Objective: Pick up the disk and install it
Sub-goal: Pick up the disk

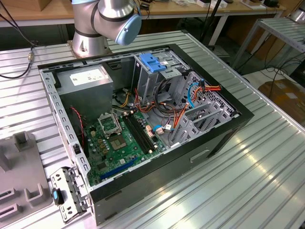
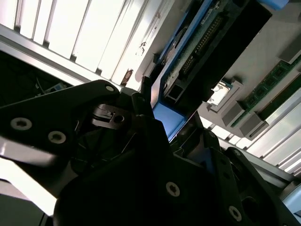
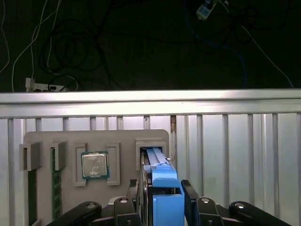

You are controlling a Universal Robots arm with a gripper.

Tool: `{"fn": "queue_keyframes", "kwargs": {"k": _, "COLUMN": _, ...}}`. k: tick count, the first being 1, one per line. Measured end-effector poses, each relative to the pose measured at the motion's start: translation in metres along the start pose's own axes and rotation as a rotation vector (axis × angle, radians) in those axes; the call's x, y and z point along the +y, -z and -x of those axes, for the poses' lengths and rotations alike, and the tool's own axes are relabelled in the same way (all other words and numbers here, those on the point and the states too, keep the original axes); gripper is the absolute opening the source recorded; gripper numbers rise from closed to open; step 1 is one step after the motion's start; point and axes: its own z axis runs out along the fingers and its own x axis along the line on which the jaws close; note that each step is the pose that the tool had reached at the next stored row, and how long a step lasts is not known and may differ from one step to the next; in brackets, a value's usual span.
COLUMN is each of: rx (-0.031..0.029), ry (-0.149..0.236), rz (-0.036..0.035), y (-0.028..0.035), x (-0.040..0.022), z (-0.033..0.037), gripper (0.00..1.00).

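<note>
The black jaws are being pinched onto the blue plastic frame of the silver rectangular disk (image 3: 165, 183). The disk is being kept upright on edge in a slot of the grey holder tray (image 3: 66, 136), likely for a square grip. Beside that slot, a square silver processor chip (image 3: 95, 165) is being cradled.

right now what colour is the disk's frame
Blue; the disk shows best in the first wrist view.
</note>
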Motion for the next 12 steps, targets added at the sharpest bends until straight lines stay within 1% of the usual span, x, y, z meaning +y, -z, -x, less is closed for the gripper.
{"fn": "queue_keyframes", "kwargs": {"k": 2, "rx": -0.0001, "ry": 0.0, "rz": -0.0002, "y": -0.0012, "x": 0.0, "z": 0.0001, "gripper": 0.48}}
{"fn": "queue_keyframes", "kwargs": {"k": 7, "rx": -0.0001, "ry": 0.0, "rz": -0.0002, "y": -0.0015, "x": 0.0, "z": 0.0001, "gripper": 0.47}}
{"fn": "queue_keyframes", "kwargs": {"k": 8, "rx": -0.0001, "ry": 0.0, "rz": -0.0003, "y": -0.0015, "x": 0.0, "z": 0.0001, "gripper": 0.4}}
{"fn": "queue_keyframes", "kwargs": {"k": 9, "rx": -0.0001, "ry": 0.0, "rz": -0.0002, "y": -0.0015, "x": 0.0, "z": 0.0001, "gripper": 0.4}}
{"fn": "queue_keyframes", "kwargs": {"k": 10, "rx": -0.0001, "ry": 0.0, "rz": -0.0002, "y": -0.0015, "x": 0.0, "z": 0.0001, "gripper": 0.37}}
{"fn": "queue_keyframes", "kwargs": {"k": 12, "rx": -0.0001, "ry": 0.0, "rz": -0.0002, "y": -0.0015, "x": 0.0, "z": 0.0001, "gripper": 0.37}}
